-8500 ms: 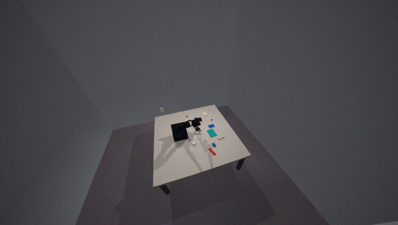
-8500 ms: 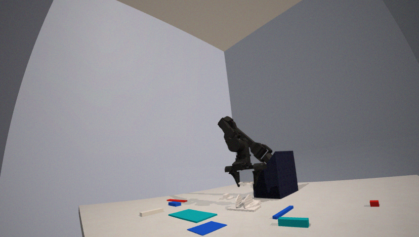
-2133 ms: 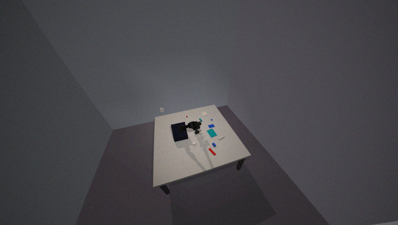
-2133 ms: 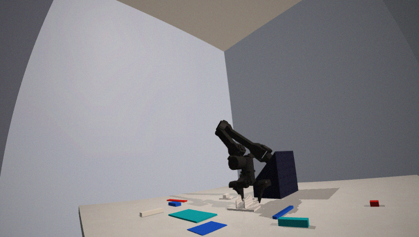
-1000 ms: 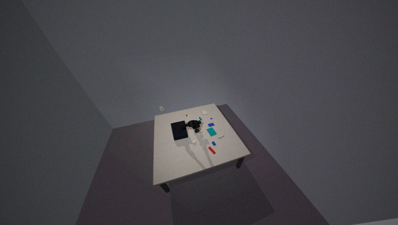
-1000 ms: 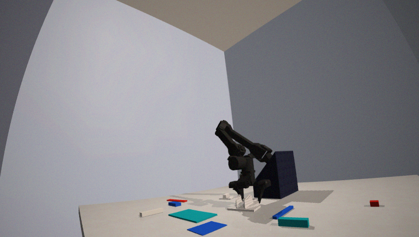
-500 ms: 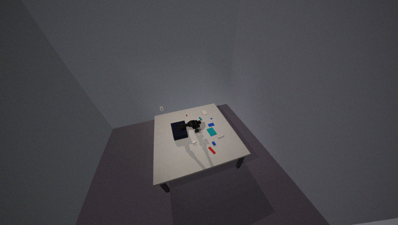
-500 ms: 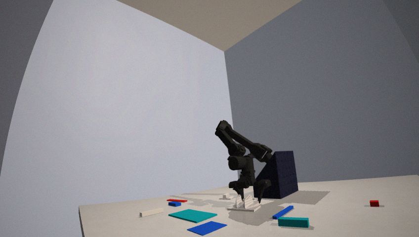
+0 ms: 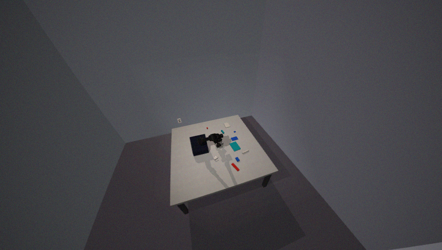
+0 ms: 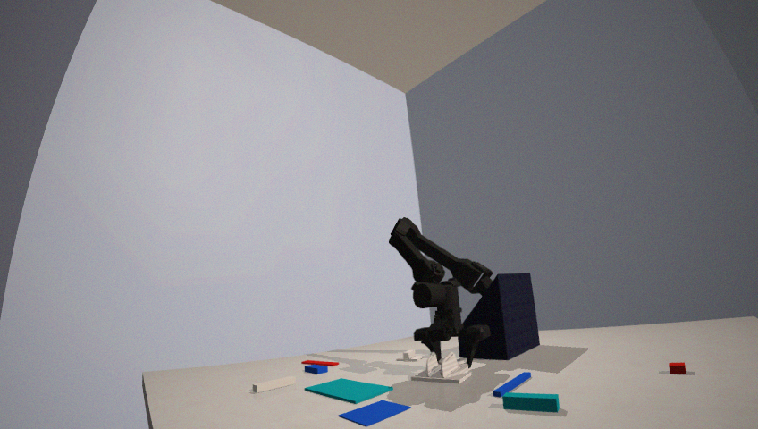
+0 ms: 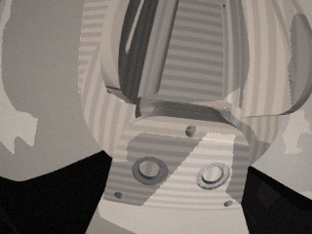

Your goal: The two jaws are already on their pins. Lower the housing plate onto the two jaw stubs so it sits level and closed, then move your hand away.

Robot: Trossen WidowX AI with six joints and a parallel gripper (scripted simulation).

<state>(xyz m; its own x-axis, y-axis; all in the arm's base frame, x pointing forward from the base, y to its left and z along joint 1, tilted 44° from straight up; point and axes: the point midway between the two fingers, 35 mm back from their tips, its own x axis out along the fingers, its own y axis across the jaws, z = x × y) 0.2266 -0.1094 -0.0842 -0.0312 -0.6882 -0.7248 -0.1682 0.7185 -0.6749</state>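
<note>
The pale housing plate shows in the wrist view between my black fingertips. It has two ringed round holes with something pale inside each; whether it sits level on the stubs I cannot tell. My gripper is shut on its two side edges, low over the pale assembly. Beyond the plate, a left jaw and a right jaw stand apart on either side of a ribbed channel. In the exterior view pale pointed parts rise from a thin base. The stubs' undersides are hidden.
A dark block stands beside the arm. A small pale piece lies nearby. A teal plate, a blue plate, a teal bar and a red bar lie around.
</note>
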